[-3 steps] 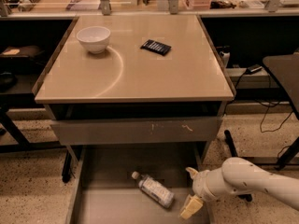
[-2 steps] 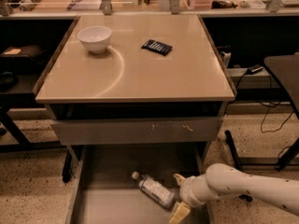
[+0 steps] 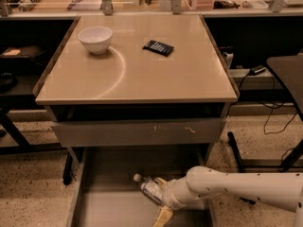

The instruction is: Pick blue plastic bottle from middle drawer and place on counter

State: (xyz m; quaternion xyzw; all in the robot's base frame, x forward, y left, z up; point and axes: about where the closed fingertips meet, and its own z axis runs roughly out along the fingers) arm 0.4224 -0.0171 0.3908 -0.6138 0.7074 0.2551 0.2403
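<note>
The blue plastic bottle lies on its side in the open middle drawer, its white cap pointing up-left. My gripper, on the white arm reaching in from the right, is down in the drawer at the bottle's base end. It is open, with one tan finger in front of the bottle and the other behind it. The bottle's base is hidden by the gripper. The beige counter is above the drawer.
A white bowl and a flat black device sit on the counter. A closed grey drawer with a scratched front is just above the open one. A dark table and cables stand to the right.
My gripper has moved left across the drawer from its right side and now straddles the bottle's base end. The bottle has not moved.
</note>
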